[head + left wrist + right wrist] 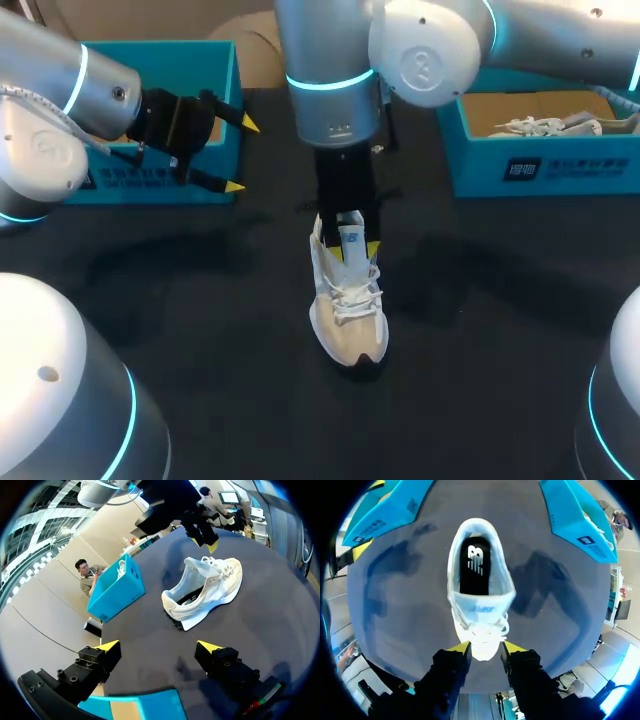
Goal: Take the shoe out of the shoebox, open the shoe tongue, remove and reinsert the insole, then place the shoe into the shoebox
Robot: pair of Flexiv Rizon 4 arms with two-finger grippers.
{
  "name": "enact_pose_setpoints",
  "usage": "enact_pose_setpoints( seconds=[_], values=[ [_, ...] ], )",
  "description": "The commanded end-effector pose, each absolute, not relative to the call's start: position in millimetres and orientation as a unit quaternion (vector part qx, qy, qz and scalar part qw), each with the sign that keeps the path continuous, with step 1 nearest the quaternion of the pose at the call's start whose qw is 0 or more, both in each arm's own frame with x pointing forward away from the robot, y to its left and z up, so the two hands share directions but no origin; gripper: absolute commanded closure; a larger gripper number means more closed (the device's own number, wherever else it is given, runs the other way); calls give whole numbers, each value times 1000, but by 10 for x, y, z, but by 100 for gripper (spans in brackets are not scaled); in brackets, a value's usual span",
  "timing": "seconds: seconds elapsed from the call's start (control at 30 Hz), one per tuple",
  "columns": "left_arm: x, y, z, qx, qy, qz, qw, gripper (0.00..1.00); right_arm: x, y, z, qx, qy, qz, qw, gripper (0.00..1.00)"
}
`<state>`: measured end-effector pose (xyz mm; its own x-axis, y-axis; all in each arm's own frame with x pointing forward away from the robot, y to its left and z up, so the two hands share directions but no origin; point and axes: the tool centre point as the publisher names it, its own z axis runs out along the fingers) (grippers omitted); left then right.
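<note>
Right gripper (pixel 487 649) hangs straight over the shoe (pixel 345 322); left gripper (pixel 240 155) is parked well off to the side.

The shoe stands upright mid-table (pixel 200 330), with its long axis running toe toward the robot and heel away. The right fingers are a narrow gap apart and hold nothing. They sit above the laces, just toe-side of the raised tongue (pixel 481 607), and the left wrist view shows air between the tips and the shoe. The finger gap runs across the shoe's width. The black insole (pixel 475 570) lies flat inside, ahead of the fingers past the tongue, toward the heel. My read is that the insole grab needs a shift heelward along that axis, then a drop into the collar. The left gripper is wide open and empty beside the left shoebox (pixel 225 70), side-on to the shoe, and is clearly the farther arm.
</note>
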<state>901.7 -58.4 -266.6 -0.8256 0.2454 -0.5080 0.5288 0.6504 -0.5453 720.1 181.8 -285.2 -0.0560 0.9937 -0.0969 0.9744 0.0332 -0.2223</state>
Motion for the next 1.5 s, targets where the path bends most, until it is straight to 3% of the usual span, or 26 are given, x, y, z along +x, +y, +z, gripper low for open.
enact_pose_setpoints(
  seconds=[0.03,0.23,0.53,0.63,0.77,0.93,1.17,1.43,1.5],
  values=[
    [9008,-580,-2663,218,887,-356,199,0,7306,1858,-2990,-679,-723,114,52,64],
    [9008,-580,-2663,218,887,-356,199,0,7461,1861,-3139,-668,-733,114,56,56],
    [9008,-580,-2663,218,887,-356,199,0,7580,1850,-3208,-656,-742,126,57,66],
    [9008,-580,-2663,218,887,-356,199,0,7581,1845,-3156,-657,-742,125,49,60],
    [9008,-580,-2663,218,887,-356,199,0,7608,1807,-3140,-659,-741,123,44,44],
    [9008,-580,-2663,218,887,-356,199,0,7727,1800,-3257,-652,-748,112,50,55],
    [9008,-580,-2663,218,887,-356,199,0,7783,1803,-3272,-647,-754,107,42,60],
    [9008,-580,-2663,218,887,-356,199,0,7850,1652,-2954,-587,-808,39,-27,50],
    [9008,-580,-2663,218,887,-356,199,0,7899,1623,-2913,-554,-832,13,-39,36]
  ],
)
